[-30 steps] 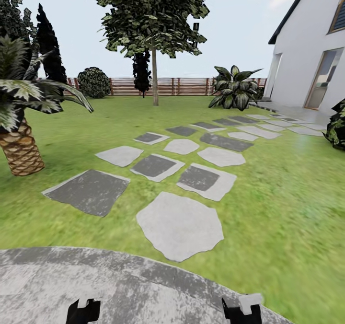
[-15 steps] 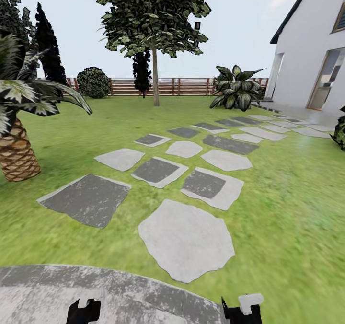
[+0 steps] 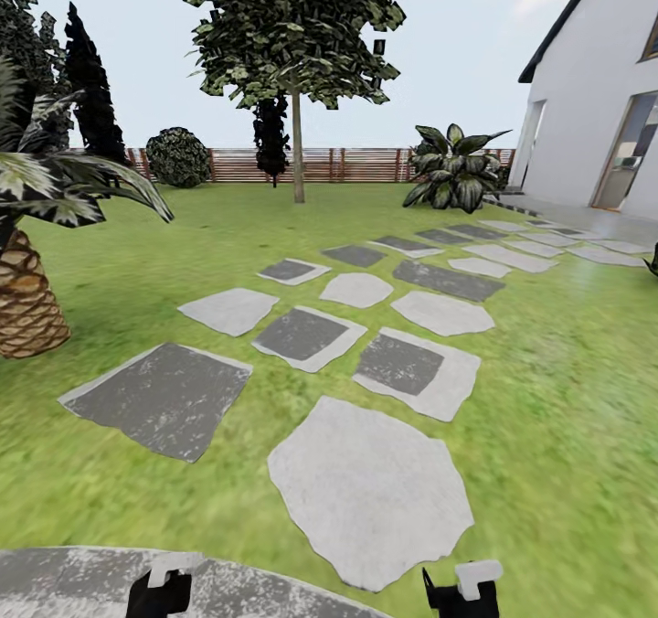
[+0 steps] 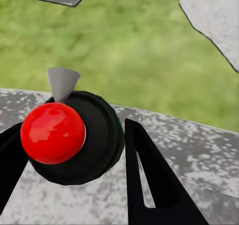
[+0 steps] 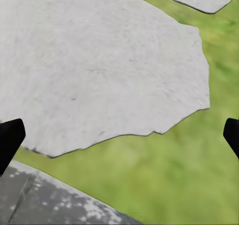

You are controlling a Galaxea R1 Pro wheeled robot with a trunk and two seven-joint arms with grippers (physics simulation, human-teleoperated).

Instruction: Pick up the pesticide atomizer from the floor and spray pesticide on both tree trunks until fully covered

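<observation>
Across the garden lawn (image 3: 557, 371) stands one tall tree (image 3: 292, 24) with a bare grey-brown trunk (image 3: 297, 147), far ahead near the fence. The pesticide atomizer (image 4: 59, 132), a black body with a red ball top and a grey nozzle, sits between the fingers of my left gripper (image 4: 72, 127), which is shut on it. That left gripper (image 3: 160, 591) and my right gripper (image 3: 461, 591) peek in at the head view's lower edge. Seen from its wrist camera, the right gripper (image 5: 122, 135) is open and empty above a pale paving stone (image 5: 99, 60).
Stepping stones (image 3: 370, 490) lead over the grass toward a white house (image 3: 594, 97) at right. A short palm (image 3: 27, 298) stands close at left. A slatted fence (image 3: 356, 165), a round bush (image 3: 178, 156), dark cypresses (image 3: 91, 88) and a broad-leaf shrub (image 3: 457, 165) line the back.
The camera has rolled forward: stones and grey paving slide toward the lower edge, the palm drifts left. Both grippers keep their places in the view.
</observation>
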